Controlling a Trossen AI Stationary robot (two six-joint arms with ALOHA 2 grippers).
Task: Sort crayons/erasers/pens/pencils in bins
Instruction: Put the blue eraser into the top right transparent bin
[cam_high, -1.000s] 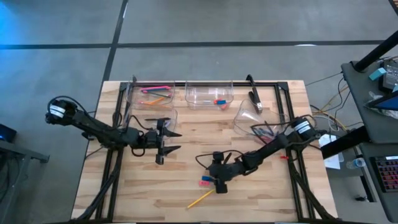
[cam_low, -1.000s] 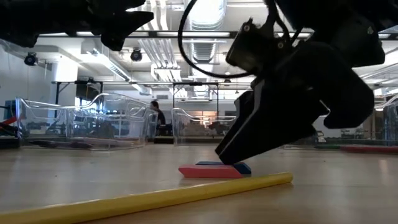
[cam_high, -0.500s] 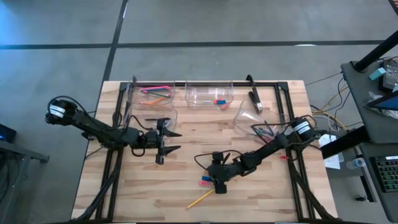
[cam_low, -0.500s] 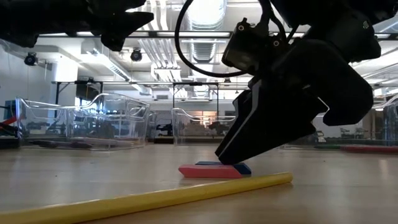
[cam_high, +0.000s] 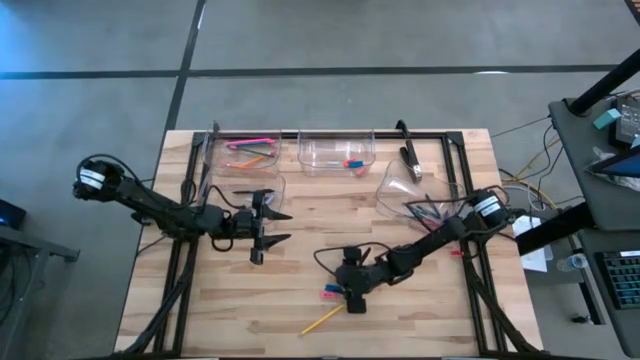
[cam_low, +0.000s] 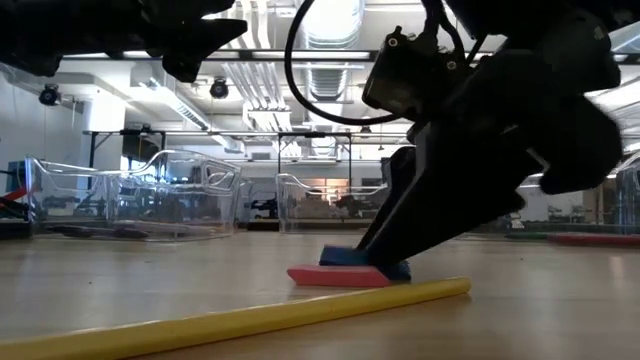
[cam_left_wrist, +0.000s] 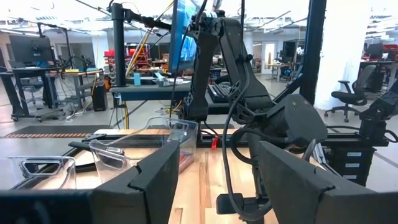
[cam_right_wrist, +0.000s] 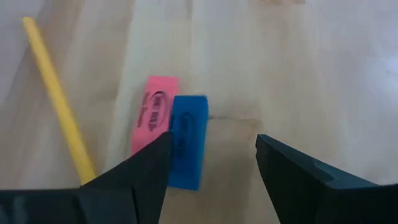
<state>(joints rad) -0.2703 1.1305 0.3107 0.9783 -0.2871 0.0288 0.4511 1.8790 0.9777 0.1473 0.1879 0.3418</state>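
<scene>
No wording can be read anywhere. The pink eraser (cam_right_wrist: 153, 111) and the blue eraser (cam_right_wrist: 187, 140) each carry a dark oval stamp on the top face — the lettering inside is too blurred to make out.

My table (cam_high: 300, 215) is pale wood planks. On it lie a pink eraser (cam_right_wrist: 153, 113) touching a blue eraser (cam_right_wrist: 187, 140), a yellow pencil (cam_right_wrist: 59, 106) nearby, and clear bins (cam_high: 336, 150) along the far edge.

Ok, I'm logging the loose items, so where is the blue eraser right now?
The blue eraser lies on the table's near middle in the high view, side by side with the pink eraser, the yellow pencil just in front, right at the right gripper fingertips.
</scene>
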